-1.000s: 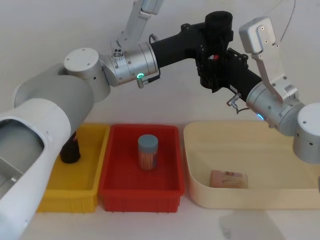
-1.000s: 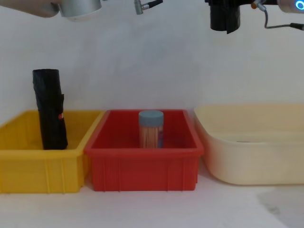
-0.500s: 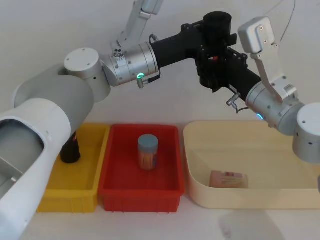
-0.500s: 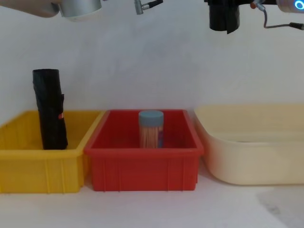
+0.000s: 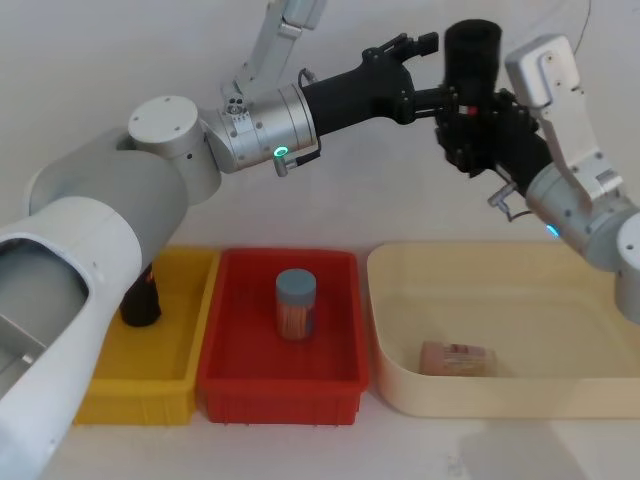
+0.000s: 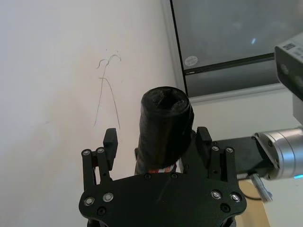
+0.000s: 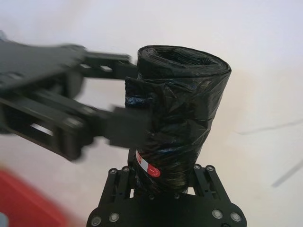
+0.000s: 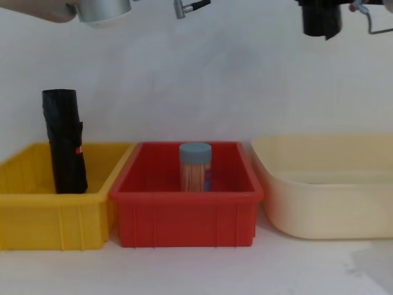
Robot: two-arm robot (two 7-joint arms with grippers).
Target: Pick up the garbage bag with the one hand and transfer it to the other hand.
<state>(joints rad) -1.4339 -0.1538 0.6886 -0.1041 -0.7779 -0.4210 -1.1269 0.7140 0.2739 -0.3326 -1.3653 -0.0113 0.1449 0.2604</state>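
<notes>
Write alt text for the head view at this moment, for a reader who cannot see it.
High above the bins, the blue-ringed right gripper grips a black cylindrical roll of garbage bags, while the green-ringed left gripper, fingers open, sits just beside it. Below are a yellow bin, a red bin holding a blue-lidded jar, and a cream tub.

The garbage bag (image 7: 177, 118) is crinkled, glossy black plastic film held above the right tool's (image 7: 163, 187) matt black body.

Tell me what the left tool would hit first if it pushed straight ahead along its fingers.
Most likely the garbage bag held upright by the right tool; the open left tool points at it, fingers just beside the roll.
</notes>
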